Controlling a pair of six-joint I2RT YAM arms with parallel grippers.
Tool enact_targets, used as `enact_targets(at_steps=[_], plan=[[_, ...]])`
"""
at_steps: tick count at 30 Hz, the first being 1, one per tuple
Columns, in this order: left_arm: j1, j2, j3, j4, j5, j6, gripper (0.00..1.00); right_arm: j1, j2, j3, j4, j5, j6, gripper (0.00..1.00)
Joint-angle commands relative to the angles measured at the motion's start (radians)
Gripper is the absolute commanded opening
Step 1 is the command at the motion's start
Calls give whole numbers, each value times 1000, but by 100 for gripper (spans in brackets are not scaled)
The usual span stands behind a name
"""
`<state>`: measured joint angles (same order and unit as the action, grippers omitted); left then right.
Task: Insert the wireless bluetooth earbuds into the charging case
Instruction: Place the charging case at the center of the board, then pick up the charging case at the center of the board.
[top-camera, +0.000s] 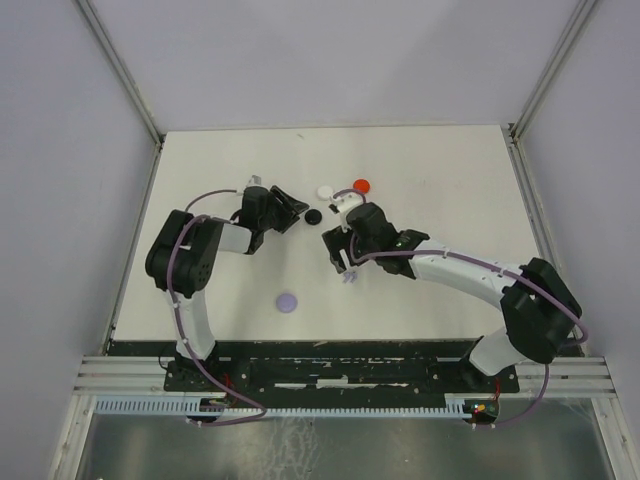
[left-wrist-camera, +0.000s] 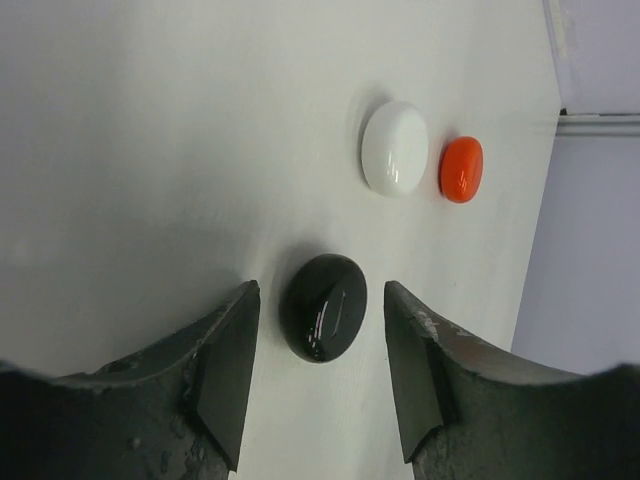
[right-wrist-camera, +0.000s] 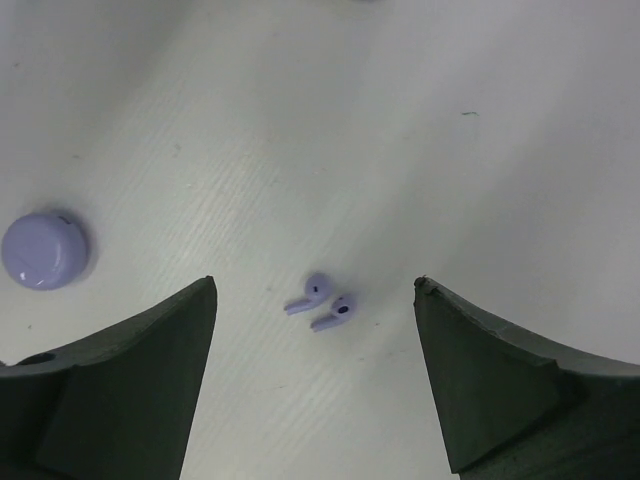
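between the right fingers: the right gripper (right-wrist-camera: 313, 286) hangs with its jaws spread wide and nothing in them. the lavender earbuds (right-wrist-camera: 338, 308) lie on the table (right-wrist-camera: 420, 120) in the gap, touched by neither finger.
earbuds' lie: two buds side by side, flat on the table, stems pointing the same way. whether they touch each other cannot be told.
handling: judged very light, hard and smooth, so likely to skid or flick out under a skewed squeeze. each bud is tiny against the broad fingers.
where to hold: probably one bud at a time, pinched across the rounded head with the stem left free to lead into its socket.
lavender case (right-wrist-camera: 45, 250): a round piece with its lid shut, well apart from the buds off the gripper's side. by colour it looks the matching case, and it would need opening first.
left gripper (left-wrist-camera: 320, 292): also open and empty, its jaws standing either side of a glossy black disc (left-wrist-camera: 323, 312) without touching it.
farther out: a white disc (left-wrist-camera: 394, 148) and a red disc (left-wrist-camera: 461, 169) sit just beside each other beyond the black one.
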<state>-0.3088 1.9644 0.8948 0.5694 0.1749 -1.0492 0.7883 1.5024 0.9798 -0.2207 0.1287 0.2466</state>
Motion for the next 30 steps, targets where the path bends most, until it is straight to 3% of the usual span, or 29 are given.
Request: enact_targets(at_steps=[1,7,17,30], plan=[[42,-88,-56,-59,-61,75,61,57,35,62,58,-91,-13,87],[95,-304,-175,-83,-108,92,61,149,108,87,63,-125,-43,85],[105,-679,-357,-191,-189,113,64,329,232,102,66,47,-89,85],[162,-924,-479,-299,-152,121,68,427,368,175,107,155,-134,86]])
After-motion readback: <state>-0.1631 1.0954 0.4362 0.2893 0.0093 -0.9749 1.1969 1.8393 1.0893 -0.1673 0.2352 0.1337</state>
